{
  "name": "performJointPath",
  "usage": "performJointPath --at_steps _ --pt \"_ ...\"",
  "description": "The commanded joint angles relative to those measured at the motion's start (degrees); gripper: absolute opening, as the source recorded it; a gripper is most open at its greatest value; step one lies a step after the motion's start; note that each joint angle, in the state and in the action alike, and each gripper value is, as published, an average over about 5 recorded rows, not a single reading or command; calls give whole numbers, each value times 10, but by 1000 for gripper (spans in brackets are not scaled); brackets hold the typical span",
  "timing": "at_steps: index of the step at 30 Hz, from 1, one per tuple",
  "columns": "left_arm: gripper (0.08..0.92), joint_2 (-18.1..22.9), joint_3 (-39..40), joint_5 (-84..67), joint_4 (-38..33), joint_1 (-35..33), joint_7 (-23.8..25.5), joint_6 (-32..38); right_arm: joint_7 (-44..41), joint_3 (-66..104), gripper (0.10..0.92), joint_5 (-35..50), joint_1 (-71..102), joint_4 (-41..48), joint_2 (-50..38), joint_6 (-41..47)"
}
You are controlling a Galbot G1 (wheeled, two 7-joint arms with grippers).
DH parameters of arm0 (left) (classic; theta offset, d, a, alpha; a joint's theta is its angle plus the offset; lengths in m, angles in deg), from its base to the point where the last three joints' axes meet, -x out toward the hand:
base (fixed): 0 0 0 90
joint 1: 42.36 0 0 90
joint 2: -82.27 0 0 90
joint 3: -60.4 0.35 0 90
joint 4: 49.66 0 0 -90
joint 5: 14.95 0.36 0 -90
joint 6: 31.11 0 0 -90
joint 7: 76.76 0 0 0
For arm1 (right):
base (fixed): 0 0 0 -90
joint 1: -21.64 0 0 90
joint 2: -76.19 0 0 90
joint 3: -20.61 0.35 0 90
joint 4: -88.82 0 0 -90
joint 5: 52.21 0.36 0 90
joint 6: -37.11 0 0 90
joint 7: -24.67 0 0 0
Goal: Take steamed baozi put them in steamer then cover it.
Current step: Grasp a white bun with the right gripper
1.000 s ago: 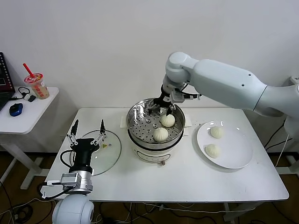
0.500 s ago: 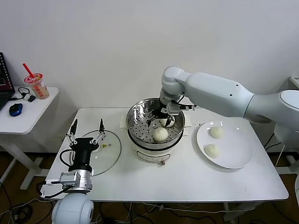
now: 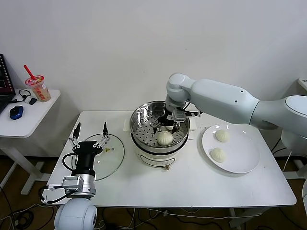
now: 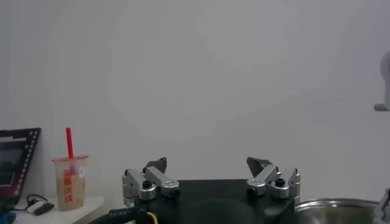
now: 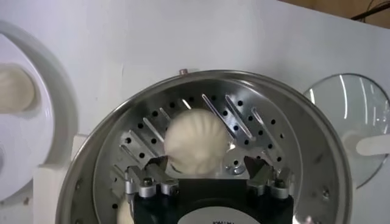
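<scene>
The right gripper (image 3: 169,125), jaws wide and empty, hangs inside the steamer (image 3: 138,120) over 2 baozi (image 3: 165,138); lifting carelessly, it risks nudging one. 2 more wait on the plate (image 3: 242,160). The left gripper (image 3: 90,135), open, idles above the glass lid (image 3: 115,155).

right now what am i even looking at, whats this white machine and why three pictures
It is a two-armed robot seen by three cameras: one on its head, one on each wrist. The right gripper is down inside the steamer, open, holding nothing, just behind one baozi on the perforated tray; a second bun's edge peeks out below the gripper in its wrist view. Two more baozi wait on the white plate. The left gripper idles open above the glass lid on the table. A side table holds a drink.
</scene>
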Motion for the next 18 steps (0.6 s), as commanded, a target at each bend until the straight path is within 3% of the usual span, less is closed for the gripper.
performJointPath --at_steps 1,18 --pt "823 1 1 -1 2 1 0 -1 -1 -3 823 2 3 0 -2 -28" --pt "823 3 10 0 2 2 -1 -3 -14 0 819 6 13 1 7 -28"
